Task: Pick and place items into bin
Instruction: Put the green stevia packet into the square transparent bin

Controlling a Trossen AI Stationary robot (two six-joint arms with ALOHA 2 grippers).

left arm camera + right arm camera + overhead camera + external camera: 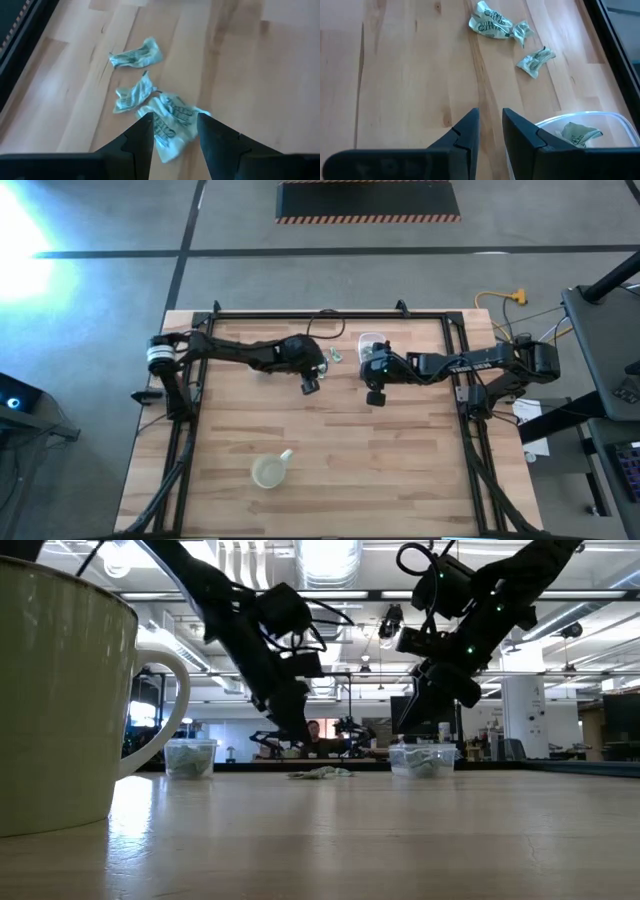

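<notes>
Three crumpled pale green pieces lie flat on the wooden table, between the two grippers: one (136,56), one (131,96) and one (172,120). They show as a small heap (320,773) in the low view and as a speck (335,356) from above. My left gripper (175,135) (324,361) is open, low over the table, a finger on either side of the nearest piece; whether it touches, I cannot tell. My right gripper (490,132) (366,366) is open by a narrow gap and holds nothing, beside a clear container (580,131) (372,340) with a green piece (580,134) in it.
A second clear container (190,758) with green pieces stands left of the heap in the low view. A yellowish cup with a handle (271,471) (60,690) sits near the table's near edge. A dark frame rail (330,314) runs along the far edge. Bare wood lies between cup and grippers.
</notes>
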